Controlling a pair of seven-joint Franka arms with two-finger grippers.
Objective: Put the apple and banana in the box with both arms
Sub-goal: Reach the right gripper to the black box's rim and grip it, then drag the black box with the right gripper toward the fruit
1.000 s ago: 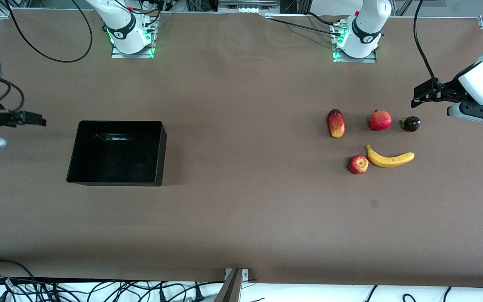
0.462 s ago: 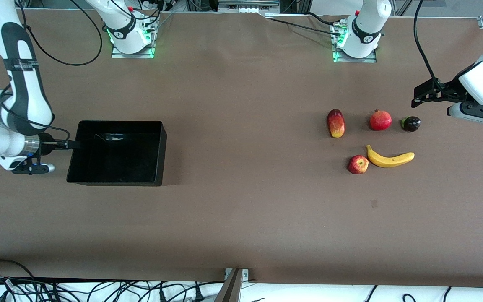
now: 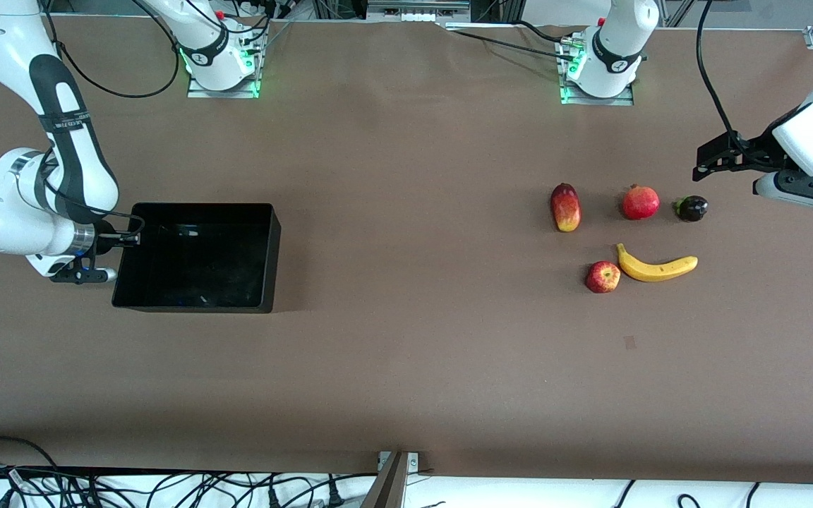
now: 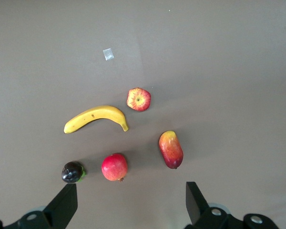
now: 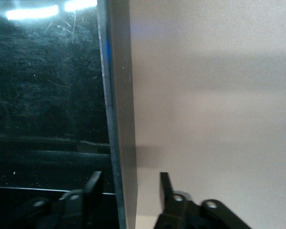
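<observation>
The right gripper point(image 3: 126, 239) straddles the box point(image 3: 198, 303) wall at its right-arm end, fingers not yet clamped, while the left gripper point(image 3: 704, 161) waits spread above the table, apple point(image 3: 603, 276) just beside the banana point(image 3: 655, 266), well apart from the box.

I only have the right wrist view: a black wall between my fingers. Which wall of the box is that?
Observer: The right hand straddles the box's end wall, the one toward the right arm's end of the table.
Operator: Any fruit inside?
Observer: None shows. The apple and banana lie side by side on the table toward the left arm's end.
Operator: And the left hand?
Observer: The left hand is open and empty, in the air at the edge of the fruit group.
</observation>
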